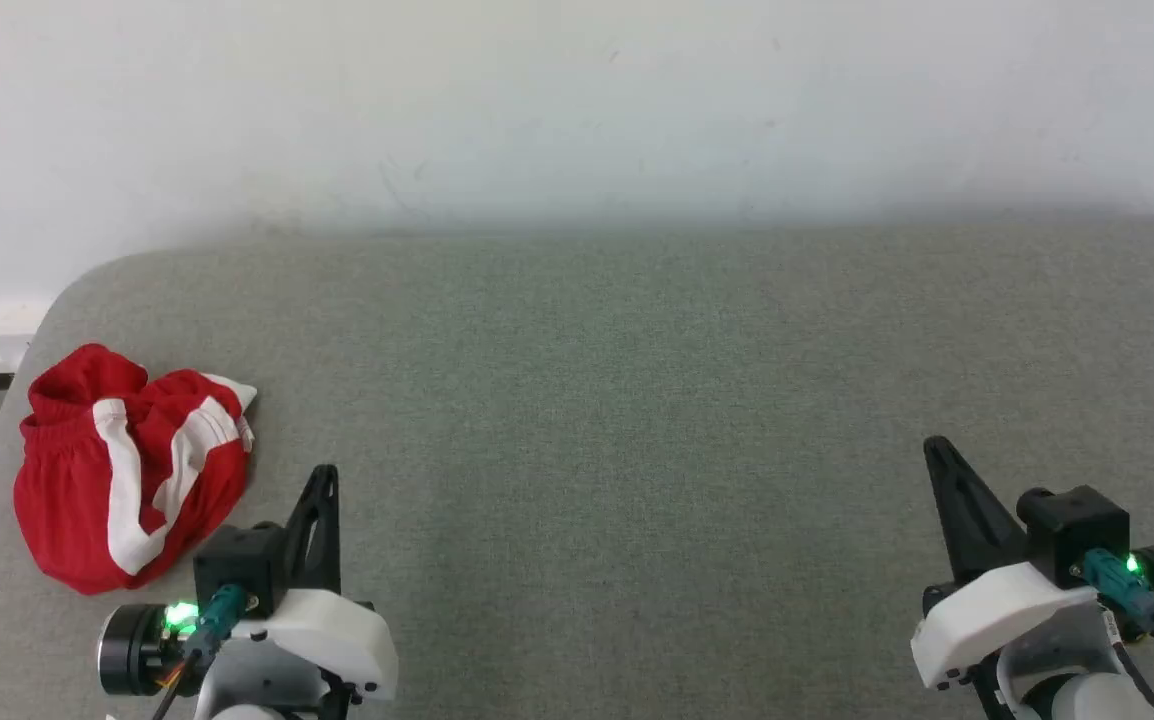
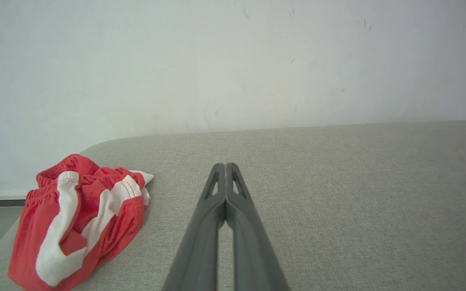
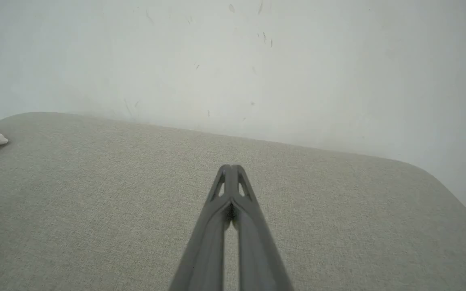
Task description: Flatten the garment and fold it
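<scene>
Left pincer (image 1: 327, 478), nearest the lens at the lower left of the head view: fingers pressed together tip to tip, holding nothing; in its own wrist view the two dark fingers (image 2: 202, 234) meet along their upper length above the cloth surface. Garment (image 1: 127, 465): red shorts with white side stripes, lying crumpled in a loose heap near the left edge of the desk (image 1: 637, 400), just beside the left pincer on its left and not touching it; elastic waistband bunched toward the far side; one white-trimmed corner pointing right; flattening not yet done. Desk: grey woven cover, rounded far corners. Right pincer (image 1: 937, 450): at the lower right, well apart from the garment, fingers likewise together and holding nothing; its wrist view catches a small part of the red and white cloth at the far left edge. Green lamps (image 1: 177, 615) glow on both wrists; a white wall (image 1: 577, 100) rises behind the desk.
</scene>
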Tool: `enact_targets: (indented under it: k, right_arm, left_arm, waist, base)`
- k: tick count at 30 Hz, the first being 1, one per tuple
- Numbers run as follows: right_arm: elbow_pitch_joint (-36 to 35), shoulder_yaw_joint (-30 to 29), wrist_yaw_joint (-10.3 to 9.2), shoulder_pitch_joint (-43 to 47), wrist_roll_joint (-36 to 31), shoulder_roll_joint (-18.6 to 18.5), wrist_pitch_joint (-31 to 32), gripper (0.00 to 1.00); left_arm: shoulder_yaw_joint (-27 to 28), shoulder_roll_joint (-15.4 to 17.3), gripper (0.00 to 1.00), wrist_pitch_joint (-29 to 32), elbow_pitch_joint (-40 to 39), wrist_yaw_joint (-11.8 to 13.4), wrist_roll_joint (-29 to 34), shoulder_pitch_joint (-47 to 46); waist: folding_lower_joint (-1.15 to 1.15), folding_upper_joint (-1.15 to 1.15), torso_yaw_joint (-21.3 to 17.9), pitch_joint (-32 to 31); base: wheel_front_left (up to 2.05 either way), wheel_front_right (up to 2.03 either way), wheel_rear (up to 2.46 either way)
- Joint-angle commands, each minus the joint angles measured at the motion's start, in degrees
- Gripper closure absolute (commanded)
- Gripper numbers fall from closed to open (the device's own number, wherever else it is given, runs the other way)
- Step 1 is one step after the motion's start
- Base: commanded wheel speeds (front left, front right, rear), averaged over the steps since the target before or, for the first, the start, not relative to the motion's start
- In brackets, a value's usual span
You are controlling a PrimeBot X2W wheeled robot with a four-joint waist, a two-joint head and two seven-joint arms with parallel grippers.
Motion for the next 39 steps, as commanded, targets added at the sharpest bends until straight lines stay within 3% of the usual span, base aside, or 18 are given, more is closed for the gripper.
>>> enact_targets:
  k: [1,21,22,23,24,25,39]
  right_arm:
    - [-0.4,0.0,-0.05,-0.4,-0.5,0.2,0.0,1.00]
    - [-0.4,0.0,-0.05,-0.4,-0.5,0.2,0.0,1.00]
    - [0.0,0.0,0.00,0.0,0.0,0.0,0.0,0.00]
    - [0.0,0.0,0.00,0.0,0.0,0.0,0.0,0.00]
    - [0.1,0.0,0.00,0.0,0.0,0.0,0.0,1.00]
    - [0.1,0.0,0.00,0.0,0.0,0.0,0.0,0.00]
    - [-0.8,-1.6,-0.01,0.0,2.1,0.0,-1.7,0.00]
  left_arm:
    - [0.2,-0.3,1.00,0.0,-0.3,-0.5,0.4,-0.7]
    - [0.2,-0.3,1.00,0.0,-0.3,-0.5,0.4,-0.7]
    - [0.0,0.0,0.00,0.0,0.0,0.0,0.0,0.0]
    - [0.0,0.0,0.00,0.0,0.0,0.1,0.0,0.0]
    - [-0.1,0.0,1.00,0.0,0.1,0.1,0.0,0.0]
    - [-0.1,0.0,0.00,0.0,0.1,0.1,0.0,0.0]
    - [-1.3,0.1,0.00,-1.7,-0.2,1.8,0.1,-0.6]
  waist:
    - [0.00,0.00,0.0,0.0]
    - [0.00,0.00,0.0,0.0]
    - [0.00,0.00,0.0,0.0]
    - [0.00,0.00,0.0,0.0]
    - [0.00,0.00,0.0,0.0]
    - [0.00,0.00,0.0,0.0]
    - [0.00,0.00,0.3,0.4]
  base:
    - [0.00,0.00,0.00]
    - [0.00,0.00,0.00]
    - [0.00,0.00,0.00]
    - [0.00,0.00,0.00]
    - [0.00,0.00,0.00]
    - [0.00,0.00,0.00]
    - [0.00,0.00,0.00]
